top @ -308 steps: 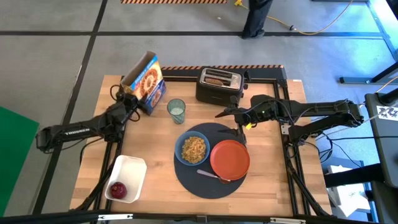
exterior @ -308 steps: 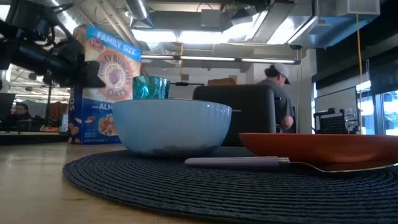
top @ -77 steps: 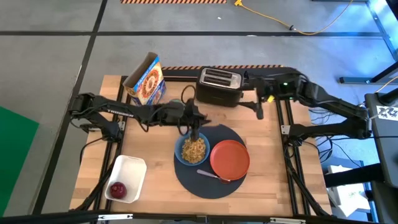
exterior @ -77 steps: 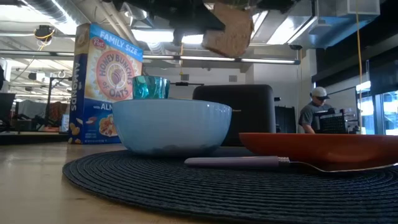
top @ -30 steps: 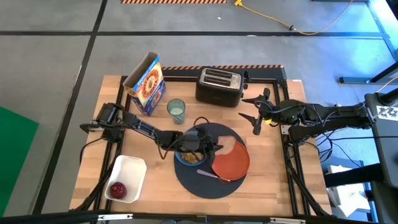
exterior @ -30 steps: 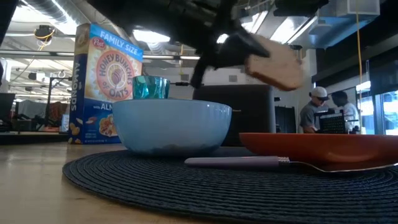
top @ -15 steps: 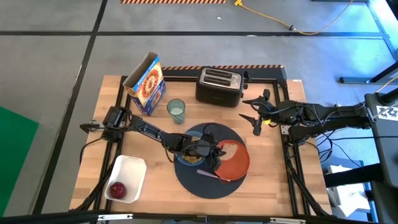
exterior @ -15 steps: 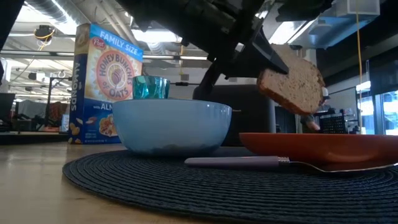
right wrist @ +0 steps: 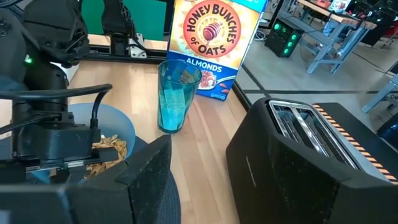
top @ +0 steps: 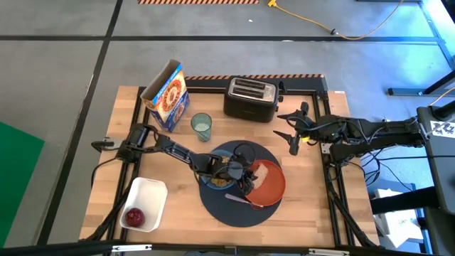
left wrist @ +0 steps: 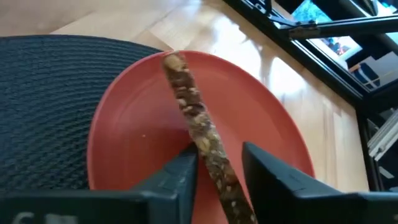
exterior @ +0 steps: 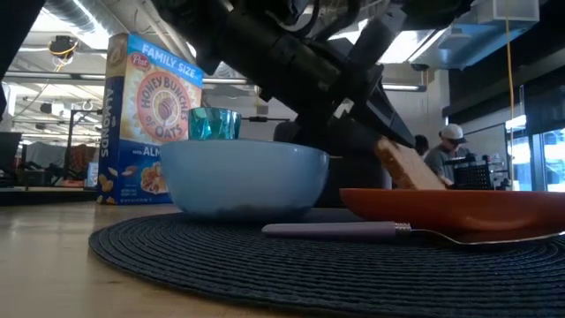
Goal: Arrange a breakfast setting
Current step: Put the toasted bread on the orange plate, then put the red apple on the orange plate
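Observation:
A round dark mat (top: 227, 210) holds a blue bowl (exterior: 243, 177) of cereal, an orange-red plate (top: 274, 189) and a metal spoon (exterior: 353, 231) lying in front of them. My left gripper (top: 250, 178) reaches over the bowl to the plate, opening around a toast slice (exterior: 408, 168). A greenish glass (top: 202, 126) stands on the table behind the mat. A red apple (top: 134, 217) lies in the white tub. My right gripper (top: 290, 134) waits open and empty at the right, near the toaster. My left gripper has the toast loose between its two fingers, at the end nearest the wrist. The fingers slant down from the table's left. The toast stands on edge, tilted, its far end (left wrist: 173, 62) low over the plate (left wrist: 137, 143). The plate's rim hides whether it touches.
A black toaster (top: 250, 98) and a cereal box (top: 166, 94) stand at the table's far edge. The white tub (top: 149, 195) sits at the near left. People stand in the room beyond the table.
My left gripper has gone down and a little toward the table's right with the toast. The slice, held well above the plate a second ago, has tipped and now sits low at the plate, its lower end behind the rim. The gripper is opening.

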`<action>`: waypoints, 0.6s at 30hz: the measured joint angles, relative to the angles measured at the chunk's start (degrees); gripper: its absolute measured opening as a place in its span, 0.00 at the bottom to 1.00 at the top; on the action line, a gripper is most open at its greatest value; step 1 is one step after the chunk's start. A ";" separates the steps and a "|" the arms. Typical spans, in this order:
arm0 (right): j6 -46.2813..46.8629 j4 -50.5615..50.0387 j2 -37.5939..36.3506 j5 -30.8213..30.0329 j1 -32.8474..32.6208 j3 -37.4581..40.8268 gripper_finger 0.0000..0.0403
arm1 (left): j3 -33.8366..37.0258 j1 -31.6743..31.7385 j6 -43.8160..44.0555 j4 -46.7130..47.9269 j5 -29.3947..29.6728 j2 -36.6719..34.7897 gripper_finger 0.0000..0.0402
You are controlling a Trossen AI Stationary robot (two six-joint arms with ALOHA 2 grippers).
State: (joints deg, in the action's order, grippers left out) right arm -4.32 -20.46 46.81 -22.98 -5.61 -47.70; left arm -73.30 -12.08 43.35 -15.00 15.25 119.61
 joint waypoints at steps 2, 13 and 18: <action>0.00 -0.24 0.00 0.00 0.00 0.00 0.64 | 0.00 0.09 -0.28 0.10 -0.19 -0.12 0.34; 0.00 -0.38 0.00 0.00 -0.02 0.00 0.64 | -0.02 0.39 -7.85 5.44 -1.01 -6.25 0.46; 0.00 -0.20 0.00 0.00 -0.03 0.00 0.64 | 0.03 0.23 -11.87 13.39 2.13 -10.25 0.46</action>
State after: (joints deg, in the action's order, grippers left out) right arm -4.32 -20.66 46.81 -22.98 -5.64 -47.70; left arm -73.27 -11.85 31.48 -1.62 17.37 109.36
